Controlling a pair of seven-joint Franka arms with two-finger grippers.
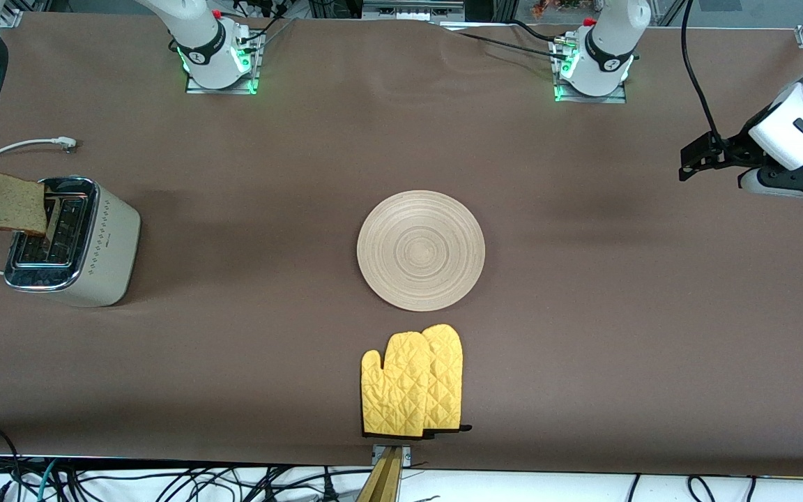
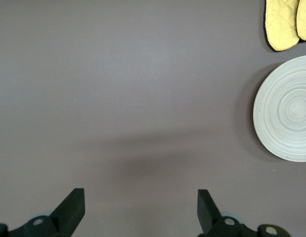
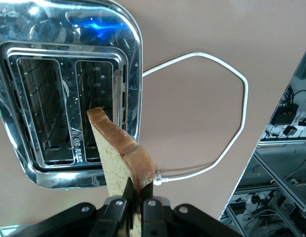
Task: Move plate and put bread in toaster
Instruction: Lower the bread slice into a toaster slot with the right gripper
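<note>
The step in hand looks like the second half of the task: getting the bread into the toaster.

The right gripper hangs over the toaster, its fingers pinched shut on one edge of the bread. The slice is squarish, speckled light brown with a darker crust, and probably soft enough to bend. It is carried on edge, with its free corner over the chrome top beside one slot but not yet in it.

By my reading, the next move is to line the slice up with the long opening, lower it straight and only then let go. The slots are narrow wire-lined gaps, so a skewed slice would catch on the shiny rim.

The toaster is cream with a small dotted pattern. It stands at nine o'clock from the plate, and its white cord loops away at its twelve o'clock.

The plate lies bare at the middle of the brown cloth surface. It is round, flat pale wood with ring grooves. A pair of quilted yellow oven mitts lies at its six o'clock.

At about two o'clock from the plate, the left gripper waits over bare surface, fingers wide apart and holding nothing.
</note>
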